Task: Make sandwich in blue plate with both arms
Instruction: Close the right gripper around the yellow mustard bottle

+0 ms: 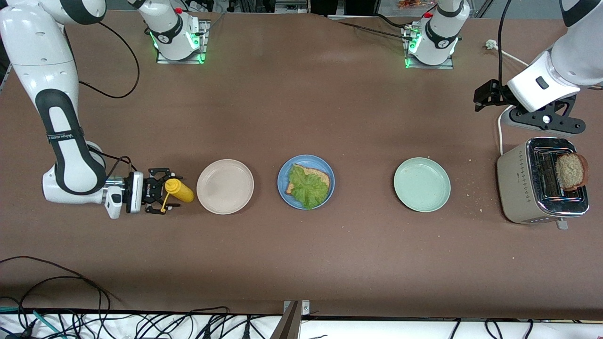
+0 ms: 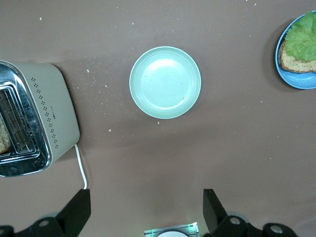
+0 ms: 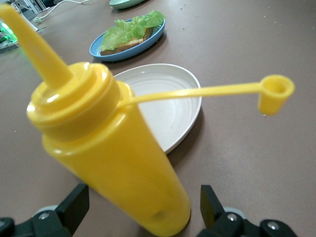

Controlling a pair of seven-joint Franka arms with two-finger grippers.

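Left gripper (image 2: 145, 210) open over bare brown table (image 2: 237, 158), fingers (image 2: 76, 210) spread wide; pale mint-green plate (image 2: 165, 82) empty, crumbs scattered near it; beige toaster (image 2: 37, 121) with white cord (image 2: 81, 168); blue plate (image 2: 296, 79) holding bread slice (image 2: 294, 63) under lettuce (image 2: 302, 39)

The ruffled green lettuce leaf (image 1: 308, 186) hides most of the square brown wholegrain bread slice (image 1: 316, 173) on the round medium-blue plastic plate (image 1: 283, 176), and in the left wrist view that plate is cut off by the picture's edge. The beige toaster with a chrome top (image 1: 517, 188) is cut by the left wrist view's edge too, and the lower part of the brown bread slice (image 1: 569, 170) standing in its slot is hidden inside. In the right wrist view the yellow plastic squeeze bottle (image 3: 108, 148) is blurred and covers part of the beige-white round plate (image 3: 173, 106), its base in view between the right pincer (image 3: 140, 210) fingers, whose tips alone show.
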